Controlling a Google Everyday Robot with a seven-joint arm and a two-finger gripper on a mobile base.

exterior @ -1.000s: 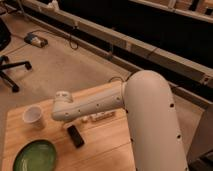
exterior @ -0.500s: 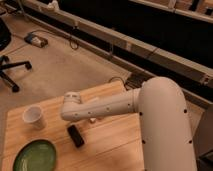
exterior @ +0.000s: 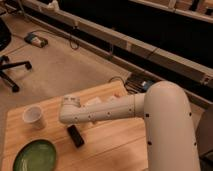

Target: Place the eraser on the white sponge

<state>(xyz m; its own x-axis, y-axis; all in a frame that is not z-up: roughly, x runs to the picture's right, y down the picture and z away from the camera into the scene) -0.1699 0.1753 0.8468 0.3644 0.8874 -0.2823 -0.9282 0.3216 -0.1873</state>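
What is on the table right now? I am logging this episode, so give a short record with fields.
eraser: lying flat on the wooden table
white sponge: behind the arm, partly hidden
tool: at the arm's end, above the table, between paper cup and eraser
green plate: front left corner
task: eraser not yet on white sponge

One camera, high by my shoulder, looking down

It faces forward over my white arm (exterior: 115, 110) onto the wooden desk (exterior: 120, 150), close in. The frame crops the desk's near edge. My gripper is hidden beneath the arm's end, toward the desk's left edge.
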